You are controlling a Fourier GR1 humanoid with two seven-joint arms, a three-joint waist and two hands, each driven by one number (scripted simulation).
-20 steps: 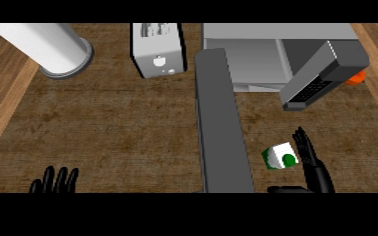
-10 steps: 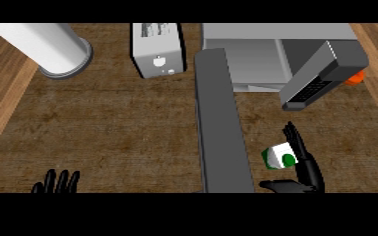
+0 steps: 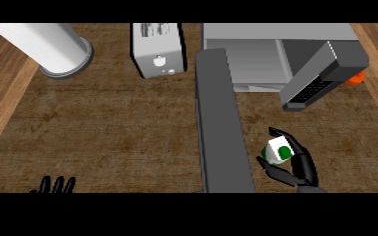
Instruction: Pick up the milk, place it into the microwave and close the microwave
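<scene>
- The right hand [image 3: 299,166] is on the milk [image 3: 279,150] at the lower right of the counter [image 3: 111,125], just to the right of the long dark grey microwave door [image 3: 220,130] that swings out toward the robot.
- Fingers curl round the carton's far and right sides, the thumb comes in from the near left; the small white carton with its green patch sits between them, gripped.
- Whether the carton stands on the counter or is already lifted cannot be told from this steep view.
- The key relation: the microwave [image 3: 277,55] lies straight ahead of the hand, up the view, and its open cavity [image 3: 255,65] is a little to the left of the carton's line.
- Between the two hangs a dark grey block with a keypad [image 3: 322,77], tilted, above and slightly right of the carton. The path to the cavity looks to run between that block and the open door.
- The carton is small and looks roughly square from above, so its long axis presumably runs upright; my read is it should travel upright, forward and slightly left.
- The left hand [image 3: 55,186] rests at the lower left edge, fingers up and straight, holding nothing, well apart from the milk with the door between. The right hand is clearly the one for the placing.
- Left of the microwave stands a toaster [image 3: 156,50], and further left a white cylinder [image 3: 48,47]; both are well clear of the route.
</scene>
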